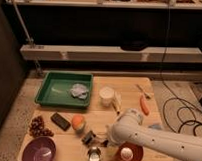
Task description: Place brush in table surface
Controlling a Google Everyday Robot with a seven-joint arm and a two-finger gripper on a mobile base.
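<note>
Risks knocking the orange ball [78,122] at ten o'clock of the open, empty gripper [98,141] low over the bench [129,88].

Warm, yellowish light falls on the table surface [129,88], brightest across its middle planks and the far edge. Behind the far edge the room drops off into deep shadow, and the left side is nearly black. The white arm glares a little along its top near the front right corner, where the gripper [110,138] sits in the arm's own shade, jaws spread. Everything looks soft and grainy; small things along the front edge smear together. Shadows under the objects are short and faint.
</note>
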